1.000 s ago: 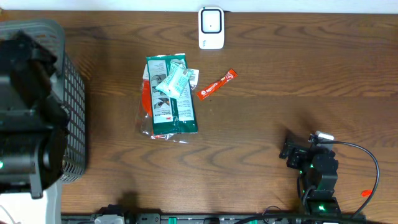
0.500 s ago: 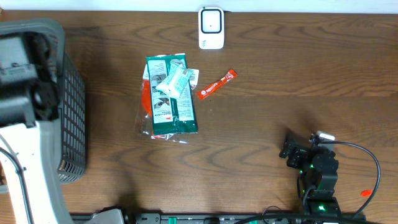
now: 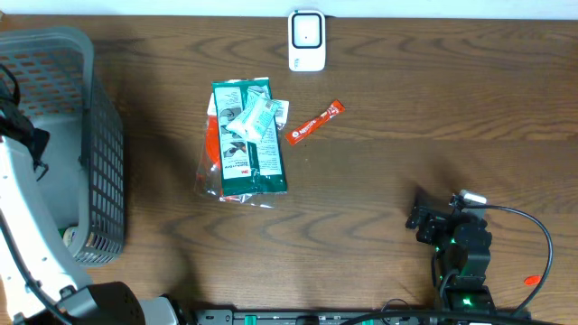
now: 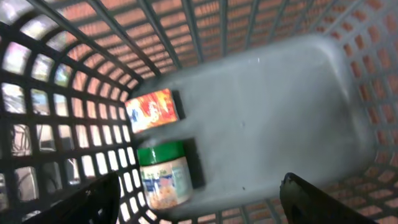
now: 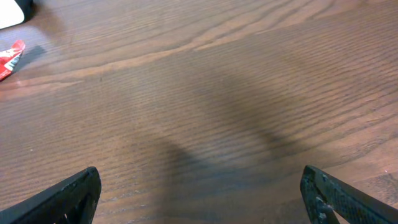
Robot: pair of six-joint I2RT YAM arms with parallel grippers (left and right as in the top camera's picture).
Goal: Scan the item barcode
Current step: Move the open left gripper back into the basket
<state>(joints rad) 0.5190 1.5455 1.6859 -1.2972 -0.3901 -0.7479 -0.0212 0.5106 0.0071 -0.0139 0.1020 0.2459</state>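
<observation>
**Change noted.** A second ago the dark bulk of the left arm [image 3: 27,226] covered the basket [image 3: 104,153] at the left of the overhead frame. It has since swung off towards the left edge, and the basket's rim and solid floor now show from above. Nothing else on the table [image 3: 379,171] has shifted.

**Left gripper** [image 4: 199,208]. Fingers spread wide at the two lower corners of the wrist view, with nothing between them. The camera looks down into the basket and the picture is blurred, so the arm is probably moving.

**Right gripper** [image 5: 202,199]. Fully spread and empty, over bare wood at the lower right of the overhead view. It has not moved.

**Items.**
- Two lie on the basket floor, left of centre in the wrist view: a green-lidded jar [image 4: 163,175] and, just above it, a red-orange packet [image 4: 153,110].
- Green packs [image 3: 246,137] lie left of centre on the table, with a red sachet [image 3: 316,121] just to their right.
- The white scanner [image 3: 306,40] stands at the top centre, well apart from the basket.

**Finding.** No item is held and none is at the scanner. Which item is next cannot be settled. The left arm's sweep leaves it empty-handed, so a pick and a carry to the scanner both remain to be done.
</observation>
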